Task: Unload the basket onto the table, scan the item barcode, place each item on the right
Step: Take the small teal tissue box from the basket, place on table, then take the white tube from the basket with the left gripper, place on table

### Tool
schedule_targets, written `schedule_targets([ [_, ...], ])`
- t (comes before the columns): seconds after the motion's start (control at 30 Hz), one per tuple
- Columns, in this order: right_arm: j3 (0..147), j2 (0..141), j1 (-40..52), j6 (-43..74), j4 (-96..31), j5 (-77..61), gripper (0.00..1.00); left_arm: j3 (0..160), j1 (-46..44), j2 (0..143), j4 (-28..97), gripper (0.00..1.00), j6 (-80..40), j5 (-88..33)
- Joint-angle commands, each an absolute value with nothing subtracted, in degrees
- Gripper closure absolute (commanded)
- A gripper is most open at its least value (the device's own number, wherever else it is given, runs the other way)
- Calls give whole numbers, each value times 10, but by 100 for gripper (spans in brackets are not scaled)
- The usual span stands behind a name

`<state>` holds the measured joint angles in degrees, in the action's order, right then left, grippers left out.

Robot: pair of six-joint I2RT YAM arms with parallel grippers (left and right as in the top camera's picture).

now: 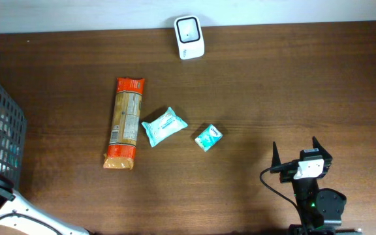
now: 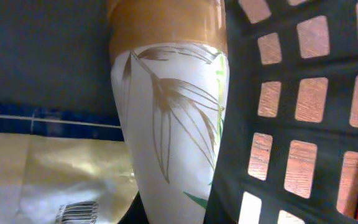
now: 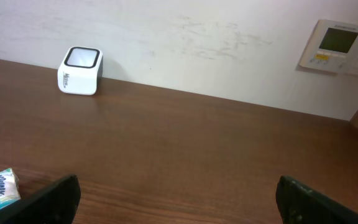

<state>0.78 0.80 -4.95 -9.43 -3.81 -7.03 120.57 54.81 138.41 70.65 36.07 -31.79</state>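
We see the right gripper (image 1: pixel 295 147) released at near right. The left gripper is clenched inside the basket (image 2: pixel 238 93), grasping a leaf-printed pack.

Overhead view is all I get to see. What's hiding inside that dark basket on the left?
Observer: The left wrist view shows a white pack with a leaf drawing, right next to the basket's grid wall.
Operator: Does anything in there have a barcode?
Observer: Yes, a pale yellow packet beside the white pack shows a barcode at the picture's bottom edge.
Operator: And what is the little teal pack on the table?
Observer: The right wrist view catches its corner, and a short word that looks like Wavy is printed on it.
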Motion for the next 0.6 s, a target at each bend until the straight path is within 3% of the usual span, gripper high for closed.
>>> schedule_targets([
  [0.0,3,4,-53,-94,-38,-73,1,1293,549,1379,732,100,295,-295],
  [0.2,3,4,-53,-94,-38,-73,1,1511,548,1285,802,100,156,-300],
  [0.33,3,4,-53,-94,-38,-73,1,1587,528,1182,828,100,131,-345],
  [0.47,3,4,-53,-94,-38,-73,1,1583,409,1142,967,100,149,-345],
  [0.57,3,4,-53,-94,-38,-73,1,1507,288,1144,963,100,148,-296],
])
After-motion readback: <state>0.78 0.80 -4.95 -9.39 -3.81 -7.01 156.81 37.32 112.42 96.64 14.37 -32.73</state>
